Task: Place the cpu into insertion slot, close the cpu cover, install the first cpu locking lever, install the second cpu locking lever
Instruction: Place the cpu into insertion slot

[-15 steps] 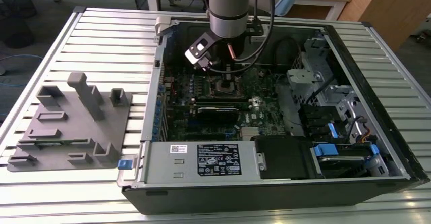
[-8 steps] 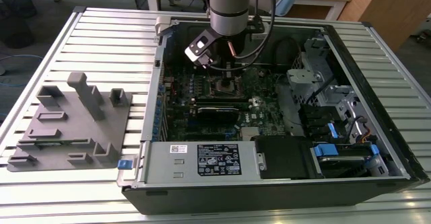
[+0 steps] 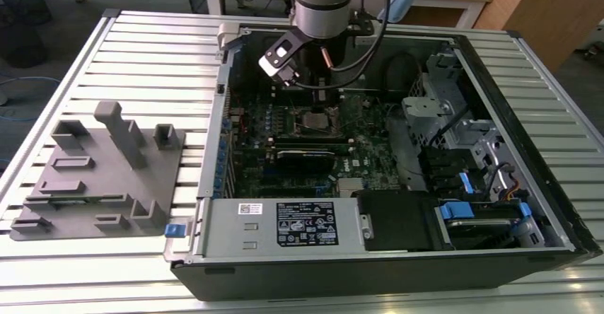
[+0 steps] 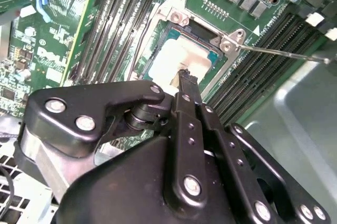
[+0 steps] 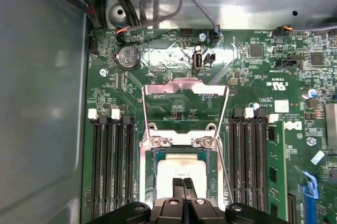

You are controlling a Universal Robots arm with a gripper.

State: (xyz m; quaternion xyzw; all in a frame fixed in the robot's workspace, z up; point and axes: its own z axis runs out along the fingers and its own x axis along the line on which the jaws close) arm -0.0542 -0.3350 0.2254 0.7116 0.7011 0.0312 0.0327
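while the arm came down from the upper middle of the exterior view into the open computer case [image 3: 378, 275], the gripper [image 3: 319, 105] hung low over the green circuit board [image 3: 283, 165]. in both wrist views its black fingers [image 5: 180, 190] were drawn narrow, side by side with barely a gap and nothing clamped between them. their tips were over the cpu [image 5: 181, 166], though whether they touched it could not be told. the cpu lay flat in the insertion slot [image 5: 152, 176], its pale metal top facing up, between two banks of long black memory slots [image 5: 110, 171]. the cpu cover [image 5: 184, 86] stood swung open, tilted back off the socket. in the second wrist view a thin locking lever [image 4: 279, 53] stuck out from the socket's corner, unlatched. at the exterior view's left, a grey fixture block [image 3: 95, 179] rested on the slatted table [image 3: 141, 52], just beside the case.
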